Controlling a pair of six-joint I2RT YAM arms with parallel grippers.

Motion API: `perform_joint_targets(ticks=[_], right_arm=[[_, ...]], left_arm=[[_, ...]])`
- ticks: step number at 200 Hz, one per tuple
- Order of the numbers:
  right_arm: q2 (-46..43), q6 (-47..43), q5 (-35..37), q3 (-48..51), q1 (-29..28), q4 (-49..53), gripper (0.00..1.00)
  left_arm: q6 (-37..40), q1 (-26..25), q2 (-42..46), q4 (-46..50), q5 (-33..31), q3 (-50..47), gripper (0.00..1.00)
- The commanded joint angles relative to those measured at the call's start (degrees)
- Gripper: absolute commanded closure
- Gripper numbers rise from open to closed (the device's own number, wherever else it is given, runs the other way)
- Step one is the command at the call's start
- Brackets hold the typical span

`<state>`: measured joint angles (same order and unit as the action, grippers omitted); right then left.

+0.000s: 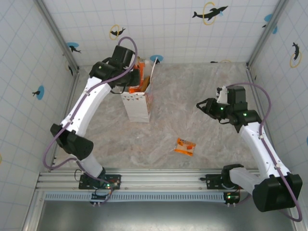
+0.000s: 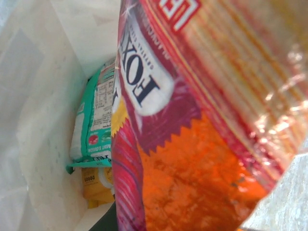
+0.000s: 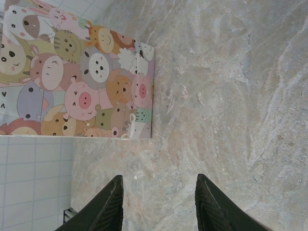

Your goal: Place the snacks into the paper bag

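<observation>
We're looking in on a robot test cell, a lab rig through and through: left arm (image 1: 89, 103) and right arm (image 1: 260, 144) are bolted to an aluminium rail (image 1: 159, 179). A marble-look tabletop (image 1: 192, 86) is boxed in by white grid panels (image 1: 168, 33) on metal posts (image 1: 56, 31), with dolphin stickers (image 1: 210, 12) dotted about.

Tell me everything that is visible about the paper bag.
The paper bag stands upright on the marble-look table, toward its far left, mouth open. It looks like stiff paper: white inside, one outer face printed with pastel cartoon animals. Inside are a green packet and a yellow packet. An orange packet hangs into the mouth; whether it touches the bag, I cannot tell.
</observation>
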<state>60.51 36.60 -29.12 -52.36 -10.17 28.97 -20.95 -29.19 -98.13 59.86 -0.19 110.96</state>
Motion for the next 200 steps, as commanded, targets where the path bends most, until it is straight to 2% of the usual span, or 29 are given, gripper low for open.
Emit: perform_joint_targets(ticks=[1,16,40,49,102,126,162,200], right_arm=[[0.36,-0.56,0.29,1.02,-0.31,-0.62,0.58],[0.33,-0.56,0.47,1.14,-0.36,-0.64,0.58],[0.27,-0.65,1.21,0.97,-0.37,-0.6,0.58],[0.22,-0.65,1.35,0.78,-0.36,-0.75,0.58],[0.34,-0.58,1.35,0.46,-0.37,-0.61,0.58],[0.42,-0.39,1.35,0.52,-0.55,-0.8,0.58],[0.8,-0.3,1.42,0.25,-0.69,-1.11,0.58],[1.23,-0.3,1.33,0.36,-0.99,-1.26,0.59]], left_arm=[[0.91,0.14,-1.45,0.77,3.12,2.12,1.0],[0.57,0.14,-2.77,1.18,4.42,2.44,0.98],[0.31,0.1,-4.24,1.35,3.97,3.23,0.81],[0.25,0.17,-4.35,1.23,3.32,3.74,0.78],[1.25,0.44,-1.86,-1.52,-5.83,4.22,0.64],[2.22,0.98,-1.2,-2.11,-7.93,4.27,0.64],[3.05,1.15,0.19,-6.51,-4.45,2.66,0.63],[4.15,1.6,-0.84,-10.84,-0.5,1.61,0.69]])
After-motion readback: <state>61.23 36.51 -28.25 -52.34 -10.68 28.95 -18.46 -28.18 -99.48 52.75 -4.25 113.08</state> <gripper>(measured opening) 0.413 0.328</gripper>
